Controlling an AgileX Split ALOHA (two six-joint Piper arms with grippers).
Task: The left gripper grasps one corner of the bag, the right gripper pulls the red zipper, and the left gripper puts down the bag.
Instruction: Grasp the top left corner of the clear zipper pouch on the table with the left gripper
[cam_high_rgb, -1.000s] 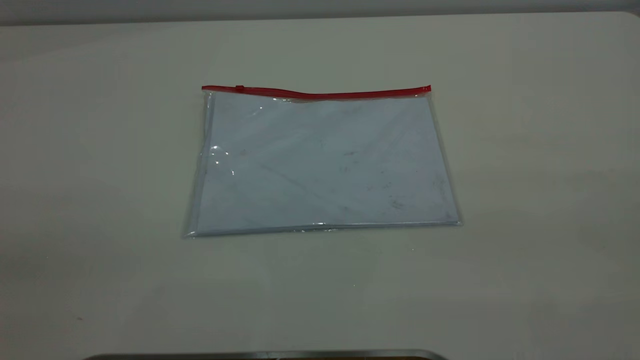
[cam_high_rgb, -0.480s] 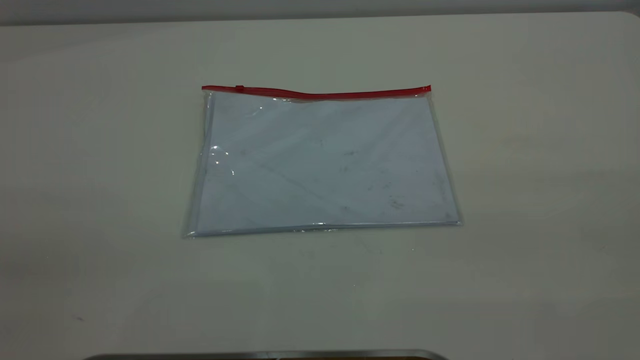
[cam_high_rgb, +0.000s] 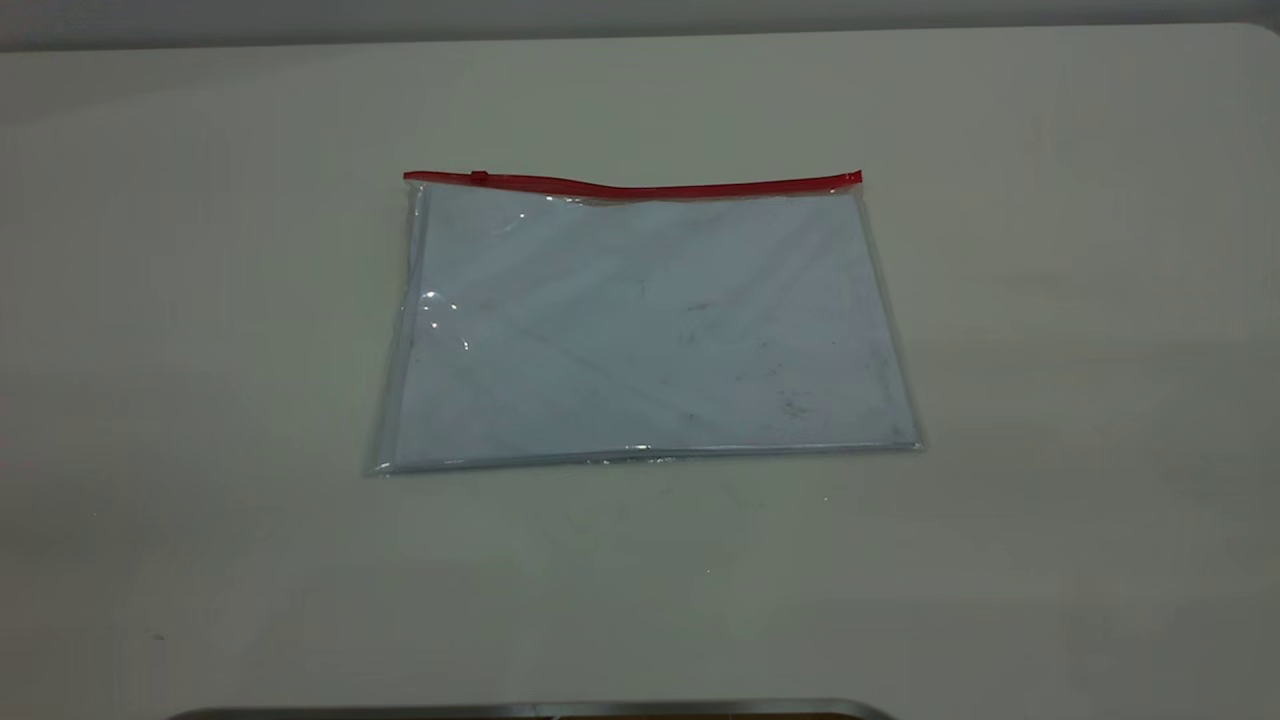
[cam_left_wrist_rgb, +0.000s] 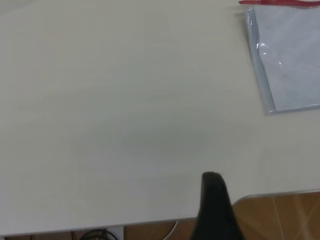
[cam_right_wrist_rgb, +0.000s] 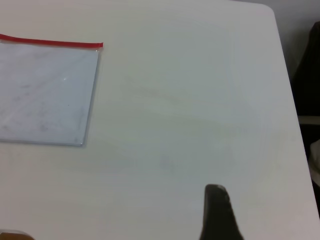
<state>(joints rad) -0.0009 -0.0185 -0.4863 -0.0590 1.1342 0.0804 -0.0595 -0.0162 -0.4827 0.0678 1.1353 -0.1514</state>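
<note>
Two grippers were seen only in part, one dark finger (cam_left_wrist_rgb: 216, 210) of the left gripper and one finger (cam_right_wrist_rgb: 218, 214) of the right gripper, each well apart from the bag (cam_high_rgb: 645, 325), so how far the jaws stood open could not be told and nothing was held. The bag was laid flat on the table (cam_high_rgb: 1050, 300), its red zipper (cam_high_rgb: 640, 186) along the far edge with the slider tab (cam_high_rgb: 479, 177) near the bag's left end. No step was judged begun: the corner of the bag (cam_high_rgb: 412, 180) by that tab would first have to be reached and pinched by the left gripper, and nothing was seen to stand in the way.

Pale table (cam_high_rgb: 1050, 300), wooden floor (cam_left_wrist_rgb: 280, 215) beyond its edge
</note>
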